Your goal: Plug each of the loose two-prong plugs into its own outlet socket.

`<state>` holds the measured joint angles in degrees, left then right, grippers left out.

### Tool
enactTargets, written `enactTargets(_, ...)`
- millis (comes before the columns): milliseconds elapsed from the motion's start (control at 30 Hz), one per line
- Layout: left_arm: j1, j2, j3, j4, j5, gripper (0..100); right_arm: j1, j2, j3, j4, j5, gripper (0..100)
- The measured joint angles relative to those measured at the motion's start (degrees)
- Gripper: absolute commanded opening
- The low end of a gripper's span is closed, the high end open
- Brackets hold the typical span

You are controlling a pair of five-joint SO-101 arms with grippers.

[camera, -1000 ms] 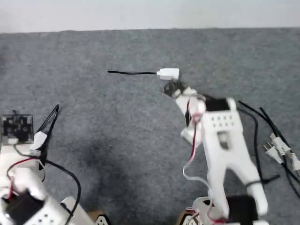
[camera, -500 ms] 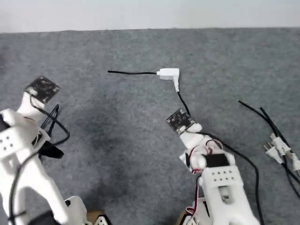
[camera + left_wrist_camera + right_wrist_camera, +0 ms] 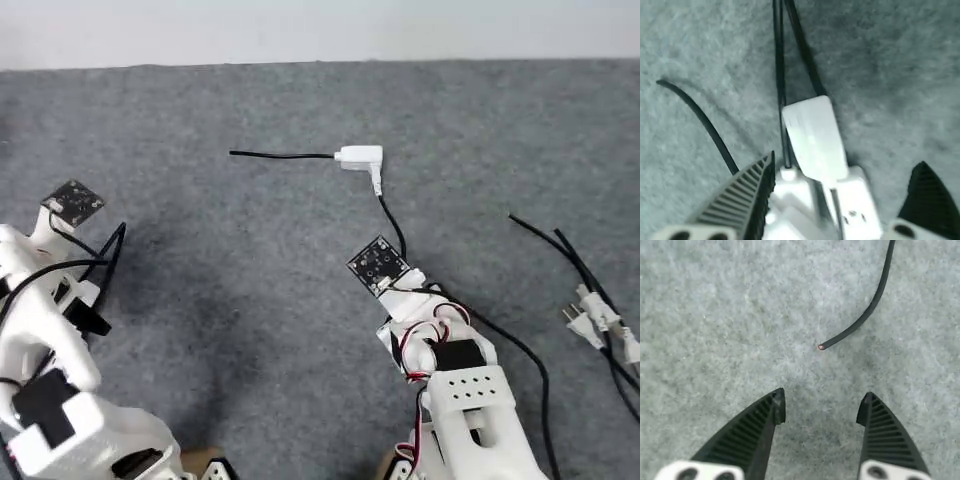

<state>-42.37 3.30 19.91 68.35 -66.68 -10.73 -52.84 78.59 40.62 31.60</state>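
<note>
Left arm [image 3: 50,340] bent low, left hand [image 3: 846,164] spread wide, right arm [image 3: 455,385] folded close, right hand [image 3: 824,395] parted

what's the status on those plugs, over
Left gripper open, right gripper open, both empty. One plug at middle outlet, looks seated. Loose plugs at right edge, untouched. Black cable trails beside right arm.

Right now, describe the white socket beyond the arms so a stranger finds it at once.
On the grey carpet, look at the middle of the far half. The socket is the small white block there; unlike the white plugs at the right edge, a black cord runs straight left from it.
</note>
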Motion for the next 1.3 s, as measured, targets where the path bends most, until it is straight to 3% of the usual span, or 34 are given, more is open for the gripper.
enactTargets(133, -0.79, 1.58, 3.6, -7.91, -2.2, 39, -0.26, 0.0, 0.0, -0.35, -0.18, 23.4)
enactTargets(333, -0.44, 2.2, 6.86, -12.22, -4.04, 38, -3.87, 0.0, 3.25, -4.31, -0.18, 23.4)
enactTargets(500, -0.35, 2.29, 8.44, -14.86, -4.22, 22, -4.48, 0.0, 3.25, -4.75, -0.18, 23.4)
enactTargets(667, 1.14, 2.29, 8.7, -14.86, -4.4, 10, -4.4, 0.0, 3.25, -4.75, -0.18, 23.4)
enactTargets(1133, 1.58, 2.29, 8.7, -14.33, -4.4, 9, -4.4, 0.0, 3.25, -4.75, -0.18, 23.4)
enactTargets(1300, 2.2, 0.18, 5.63, -4.04, -4.4, 9, -4.48, 0.0, 3.25, -4.75, -0.18, 23.4)
